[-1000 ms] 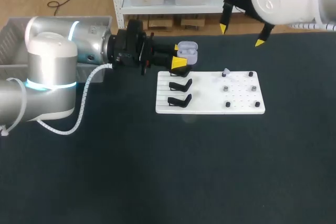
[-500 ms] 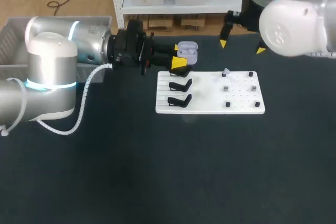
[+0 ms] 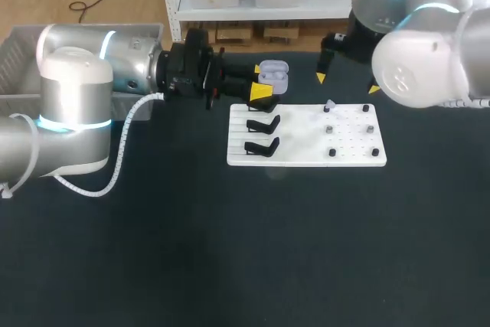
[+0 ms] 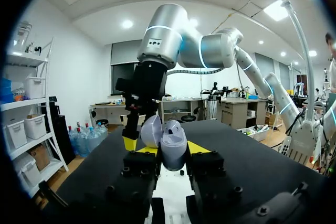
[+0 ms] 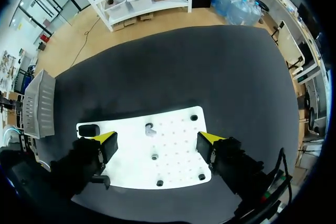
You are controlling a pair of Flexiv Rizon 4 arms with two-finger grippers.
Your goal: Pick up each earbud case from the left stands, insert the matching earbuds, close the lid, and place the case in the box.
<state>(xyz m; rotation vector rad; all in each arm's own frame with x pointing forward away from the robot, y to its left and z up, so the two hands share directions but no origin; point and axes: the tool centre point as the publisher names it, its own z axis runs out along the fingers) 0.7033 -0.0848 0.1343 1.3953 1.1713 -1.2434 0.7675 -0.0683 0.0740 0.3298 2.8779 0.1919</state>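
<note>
My left gripper [image 3: 262, 91] is shut on a pale lilac earbud case [image 3: 273, 74] with its lid open, held just past the far left corner of the white board [image 3: 306, 160]. In the left wrist view the case [image 4: 171, 141] sits upright between the yellow tips of that gripper [image 4: 164, 149]. My right gripper [image 3: 348, 84] hangs open over the board's far edge; in its own view the right gripper [image 5: 157, 142] looks straight down on the board [image 5: 178, 140]. A pale earbud [image 3: 328, 105] [image 5: 149, 128] stands on a peg below it. Several other pegs stand empty.
Three empty black stands [image 3: 262, 122] [image 3: 261, 146] remain on the board's left part. A grey box [image 3: 19, 51] sits at the table's left edge, also in the right wrist view as the box [image 5: 41, 103]. Dark tabletop [image 3: 268, 250] lies in front of the board.
My right arm has swung down and inward, bringing its open gripper from above the far table edge to just over the board. The left arm and the case have not moved.
</note>
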